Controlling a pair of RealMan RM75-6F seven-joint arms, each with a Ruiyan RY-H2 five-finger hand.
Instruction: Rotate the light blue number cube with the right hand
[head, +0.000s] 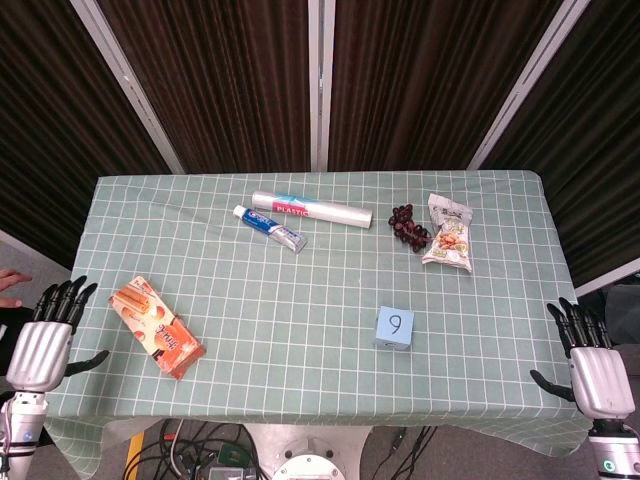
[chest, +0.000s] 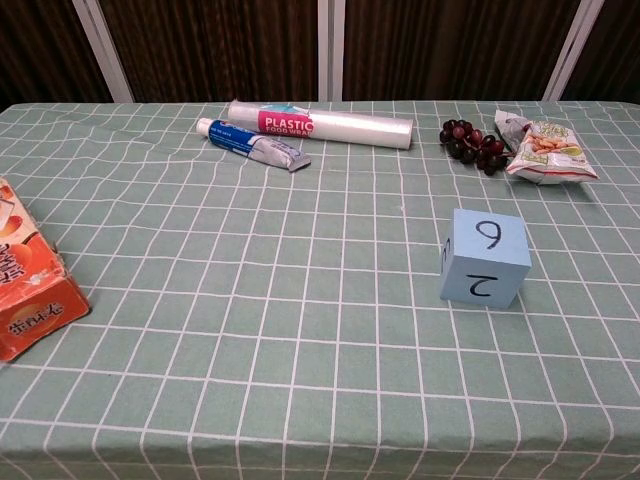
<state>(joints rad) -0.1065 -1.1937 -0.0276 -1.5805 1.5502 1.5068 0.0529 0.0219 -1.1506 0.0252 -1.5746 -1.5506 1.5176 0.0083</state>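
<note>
Both hands wait at the near edge of the table (head: 500, 185), and neither holds anything. At the near right corner the right hand (head: 590, 365) is held level with its fingers pointing forward and spread apart. At the near left corner the left hand (head: 45, 340) has the same pose. The chest view does not show them.

Between them, more to the right, the light blue number cube (head: 394, 328) sits flat on the checked cloth, in the near half of the table. Its top face shows what reads as a 9, and its near face shows a 2 in the chest view (chest: 484, 259). It stands well apart from every other thing, so I judge the hand can come around it from the right side without touching anything. The rotation has not begun yet.

Farther away on the right lie a bunch of dark grapes (head: 408, 225) and, just beside it, a snack bag (head: 448, 232). At the far middle a roll of plastic wrap (head: 312, 209) lies with a toothpaste tube (head: 270, 228) just in front of it. An orange box (head: 156, 326) lies near the left hand.

The cube is not close to any table edge, so a turn in place should not push it off, I think.
</note>
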